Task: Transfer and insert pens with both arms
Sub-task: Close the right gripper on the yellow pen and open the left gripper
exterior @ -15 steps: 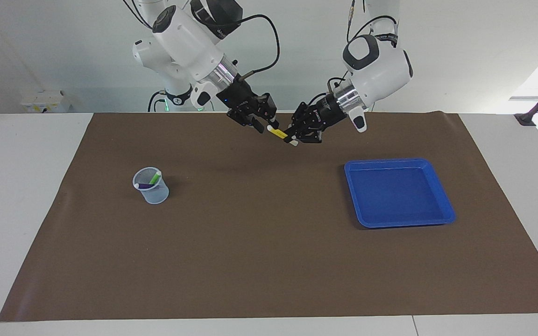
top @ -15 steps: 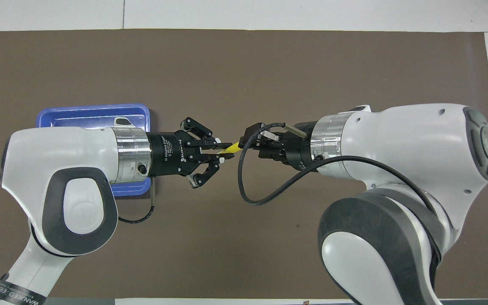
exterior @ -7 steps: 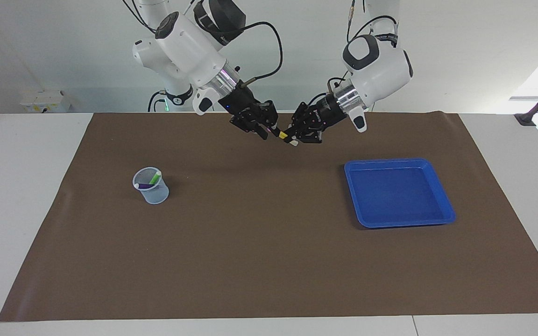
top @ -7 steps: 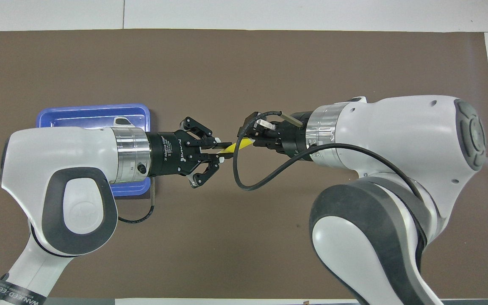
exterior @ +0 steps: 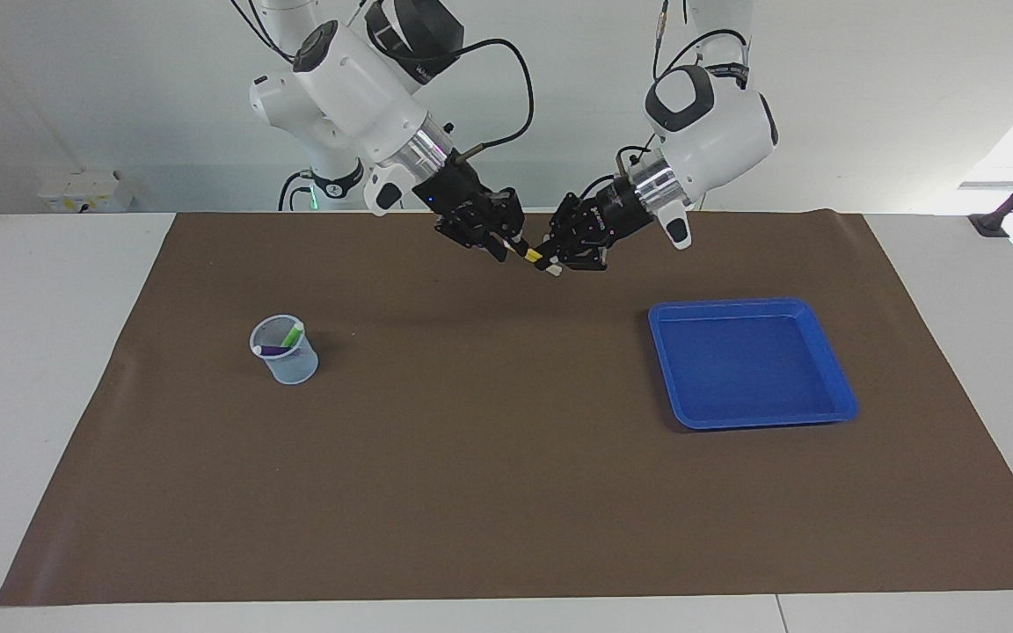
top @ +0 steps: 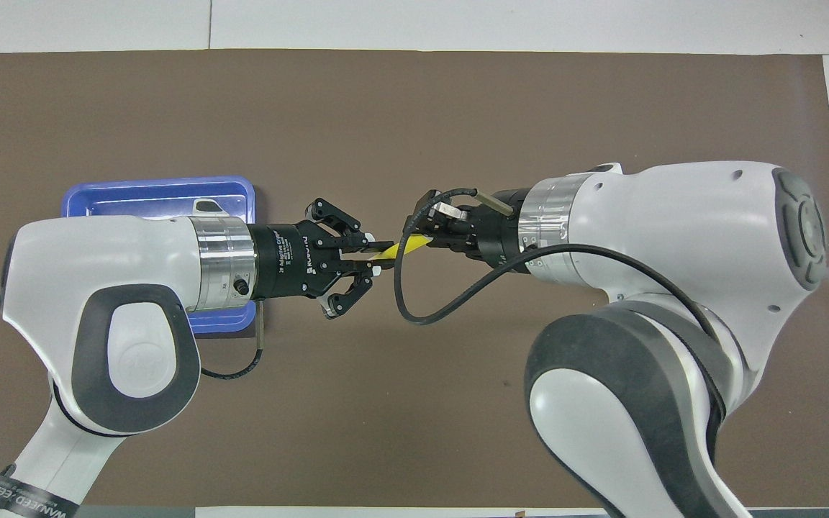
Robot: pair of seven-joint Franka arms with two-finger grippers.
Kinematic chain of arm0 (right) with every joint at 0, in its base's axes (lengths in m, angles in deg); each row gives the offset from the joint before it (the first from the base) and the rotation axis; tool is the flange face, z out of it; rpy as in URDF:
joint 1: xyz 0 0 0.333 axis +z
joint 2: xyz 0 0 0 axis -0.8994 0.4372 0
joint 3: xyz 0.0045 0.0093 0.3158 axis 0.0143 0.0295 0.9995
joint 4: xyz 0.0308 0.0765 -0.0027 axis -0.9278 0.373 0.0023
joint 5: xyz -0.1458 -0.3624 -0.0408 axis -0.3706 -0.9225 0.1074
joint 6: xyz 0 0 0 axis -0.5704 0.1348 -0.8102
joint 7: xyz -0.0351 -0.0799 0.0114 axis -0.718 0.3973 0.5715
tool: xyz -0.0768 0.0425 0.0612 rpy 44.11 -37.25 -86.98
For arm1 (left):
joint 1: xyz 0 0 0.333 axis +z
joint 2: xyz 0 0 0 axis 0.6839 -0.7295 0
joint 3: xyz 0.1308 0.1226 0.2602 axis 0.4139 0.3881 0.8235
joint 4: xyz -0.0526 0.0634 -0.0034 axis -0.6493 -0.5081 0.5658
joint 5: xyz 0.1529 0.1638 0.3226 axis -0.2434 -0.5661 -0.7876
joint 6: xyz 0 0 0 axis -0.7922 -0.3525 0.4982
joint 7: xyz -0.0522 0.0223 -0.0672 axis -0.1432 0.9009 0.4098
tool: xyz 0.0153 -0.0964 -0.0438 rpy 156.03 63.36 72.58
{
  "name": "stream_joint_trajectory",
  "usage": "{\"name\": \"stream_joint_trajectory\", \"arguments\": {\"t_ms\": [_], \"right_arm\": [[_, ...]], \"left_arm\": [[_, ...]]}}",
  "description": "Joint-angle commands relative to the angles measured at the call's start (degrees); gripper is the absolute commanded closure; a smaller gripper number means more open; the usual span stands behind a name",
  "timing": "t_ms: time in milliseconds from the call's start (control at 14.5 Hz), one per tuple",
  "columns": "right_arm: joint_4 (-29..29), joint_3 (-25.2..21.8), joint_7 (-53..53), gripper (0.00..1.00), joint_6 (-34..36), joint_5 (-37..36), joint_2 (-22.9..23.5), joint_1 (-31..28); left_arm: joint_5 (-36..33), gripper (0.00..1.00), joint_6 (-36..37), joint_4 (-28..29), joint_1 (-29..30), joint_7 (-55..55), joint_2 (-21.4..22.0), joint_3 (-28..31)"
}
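The yellow pen (exterior: 533,255) hangs in the air over the mat's middle, near the robots' edge. My left gripper (exterior: 552,261) is shut on its pale end and holds it aslant, its free end higher. My right gripper (exterior: 511,246) has come in from the other end and its tips sit at the pen's free end; I cannot see its grip. From overhead the yellow pen (top: 400,249) bridges the left gripper (top: 375,257) and the right gripper (top: 423,236). The green pen (exterior: 293,334) and the purple pen (exterior: 271,350) stand in a clear cup (exterior: 285,356).
A blue tray (exterior: 751,362) lies on the brown mat toward the left arm's end; overhead its rim (top: 134,185) shows beside the left arm. The cup stands toward the right arm's end and is hidden under the right arm in the overhead view.
My right gripper has moved in toward the left gripper and now covers the yellow pen's free end. The left gripper has kept still with the pen.
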Motion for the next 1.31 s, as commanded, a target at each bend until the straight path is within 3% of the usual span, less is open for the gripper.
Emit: {"name": "stream_joint_trajectory", "arguments": {"t_ms": [0,207,482,688,1033,1101,1170,1239], "right_arm": [[-0.6,-0.1,0.7,0.44,1.4,-1.1,0.2,0.2],[-0.5,-0.1,0.7,0.57,1.4,-1.2,0.1,0.2],[-0.5,-0.1,0.7,0.66,1.4,-1.3,0.1,0.2],[-0.4,0.0,0.6,0.97,1.4,-1.9,0.1,0.2],[-0.4,-0.1,0.4,1.0,1.6,-1.9,0.1,0.1],[-0.4,-0.1,0.4,1.0,1.7,-1.9,0.1,0.1],[-0.4,-0.1,0.3,1.0,1.7,-1.9,0.1,0.1],[-0.4,-0.1,0.3,1.0,1.8,-1.9,0.1,0.1]], "left_arm": [[1.7,1.0,-0.8,1.0,0.2,0.6,1.6,0.1],[1.8,1.0,-1.0,1.0,0.1,0.6,1.6,0.1],[1.9,1.0,-1.5,1.0,0.0,0.7,1.6,0.1],[2.1,1.0,-1.5,1.0,-0.1,0.8,1.6,0.1],[2.1,1.0,-2.1,1.0,-0.4,0.8,1.6,0.1],[2.1,0.96,-2.1,1.0,-0.5,0.7,1.5,0.1],[2.1,0.1,-2.2,1.0,-0.5,0.8,1.6,0.2],[2.1,0.0,-2.1,1.0,-0.4,0.8,1.7,0.2]]}}
